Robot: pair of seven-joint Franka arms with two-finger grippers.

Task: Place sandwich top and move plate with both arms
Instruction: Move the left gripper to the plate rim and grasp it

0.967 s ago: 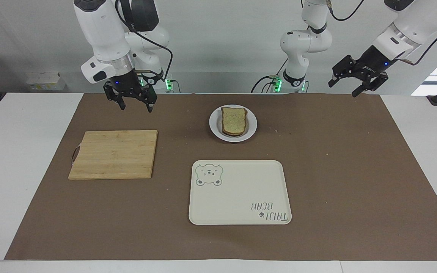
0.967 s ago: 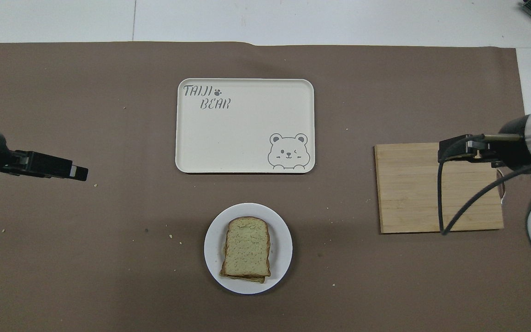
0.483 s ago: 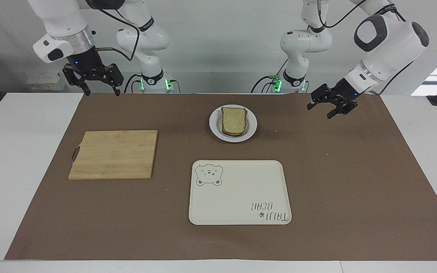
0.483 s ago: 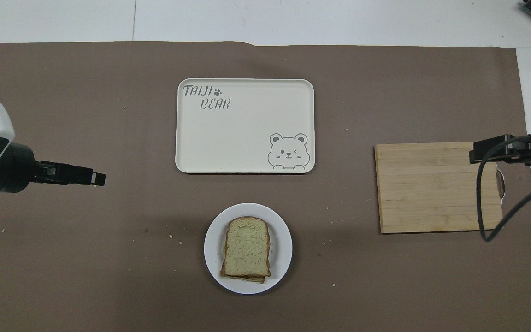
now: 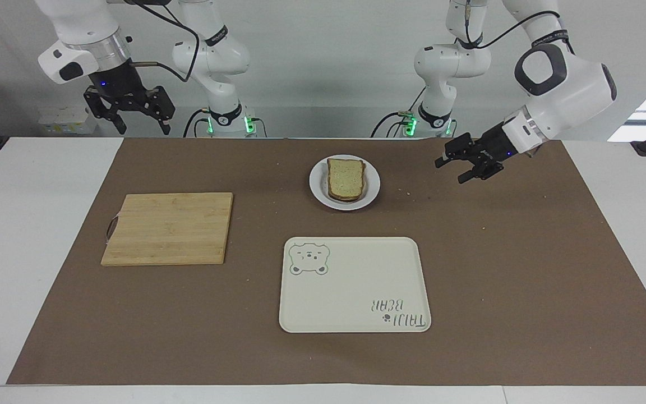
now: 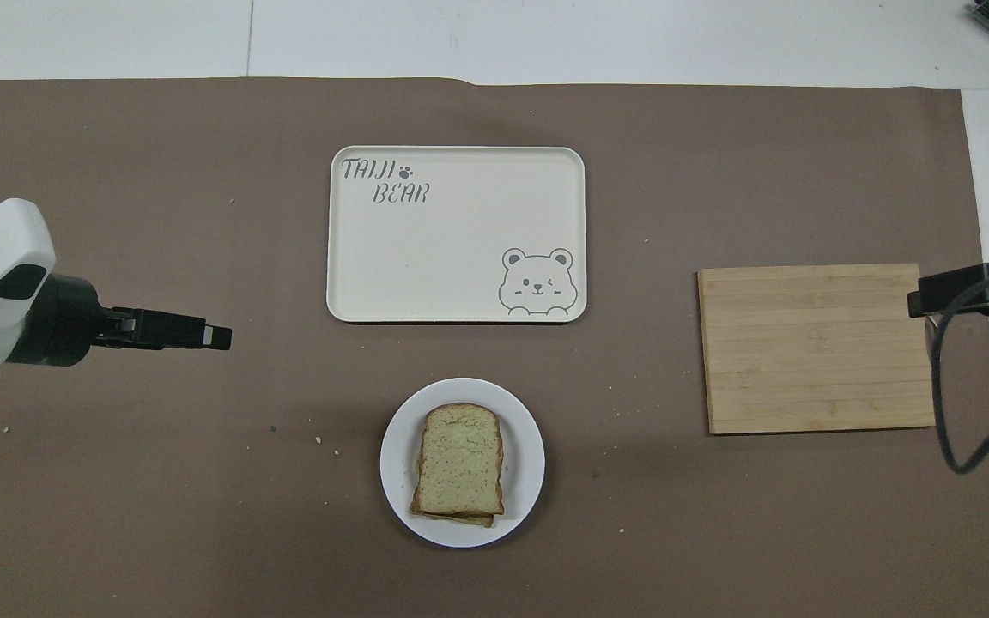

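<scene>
Sandwich top (image 6: 458, 462) already lying on the plate (image 6: 522, 496), near the mat's (image 5: 525, 269) robot-side edge. Left gripper (image 5: 465, 166) — fingers apart — nearer, well above the table, toward its own end; right gripper (image 5: 127, 111), open, raised above that edge's corner.

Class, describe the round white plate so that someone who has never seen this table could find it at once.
Start at the brown mat covering the table. Of the three flat things on it, the plate lies nearest the robots, midway between the arms. It alone is round and carries a stacked sandwich; the cream bear tray and wooden cutting board are rectangular and bare.
</scene>
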